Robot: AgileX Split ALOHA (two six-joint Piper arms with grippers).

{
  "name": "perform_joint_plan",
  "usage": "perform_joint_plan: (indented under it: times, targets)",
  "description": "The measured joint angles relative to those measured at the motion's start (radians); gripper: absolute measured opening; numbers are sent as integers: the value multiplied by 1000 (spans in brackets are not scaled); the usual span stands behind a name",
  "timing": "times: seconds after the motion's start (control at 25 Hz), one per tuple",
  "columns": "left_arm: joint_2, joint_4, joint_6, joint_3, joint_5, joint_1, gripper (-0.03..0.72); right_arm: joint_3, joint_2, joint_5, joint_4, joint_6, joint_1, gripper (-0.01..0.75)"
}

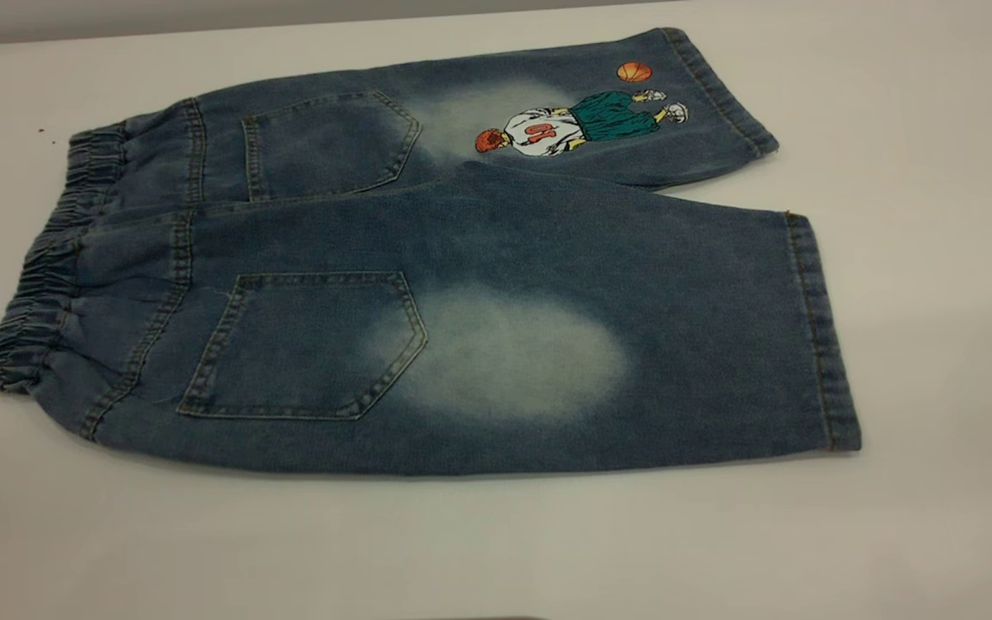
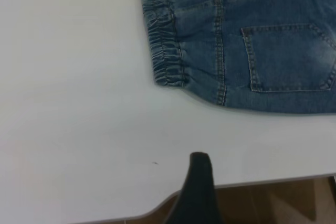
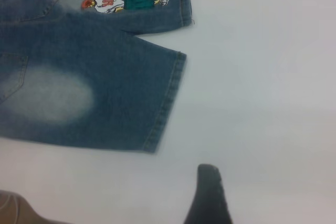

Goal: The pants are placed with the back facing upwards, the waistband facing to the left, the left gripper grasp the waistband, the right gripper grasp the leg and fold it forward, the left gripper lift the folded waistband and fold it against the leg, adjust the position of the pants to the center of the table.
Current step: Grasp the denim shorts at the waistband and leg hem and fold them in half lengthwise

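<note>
The pants (image 1: pixel 427 284) lie flat on the white table (image 1: pixel 935 258), back pockets up. The puckered waistband (image 1: pixel 48 267) is at the left. The plain leg (image 1: pixel 703 336) with its whitish oval is nearest the front, and the cartoon-print leg (image 1: pixel 582 120) lies behind it. Neither gripper shows in the exterior view. In the left wrist view, the left gripper (image 2: pixel 267 167) hangs closed over the table's front edge, apart from the waistband (image 2: pixel 163 35). The right gripper (image 3: pixel 252 182) hovers closed above bare table, clear of the leg's hem (image 3: pixel 167 100). One black finger (image 3: pixel 208 195) shows.
Bare tabletop surrounds the shorts on all sides. The table's front edge (image 2: pixel 262 182) runs just by the left gripper, with brown floor below it. A tiny dark speck (image 1: pixel 41 131) lies near the far left of the table.
</note>
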Motion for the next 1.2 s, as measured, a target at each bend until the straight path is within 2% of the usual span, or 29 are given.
perform_joint_plan:
  times: [0.76,1.0,1.2]
  targets:
    - [2,0,-5,-1,-1,0,590,-17,25,-7,9,12,0,468]
    - [201,1,-86,-50,-47,0,587,-70,301,-95,39,-13,0,468]
    - [438,11,-189,-57,-164,0,587,-81,637,-206,155,-84,0,468]
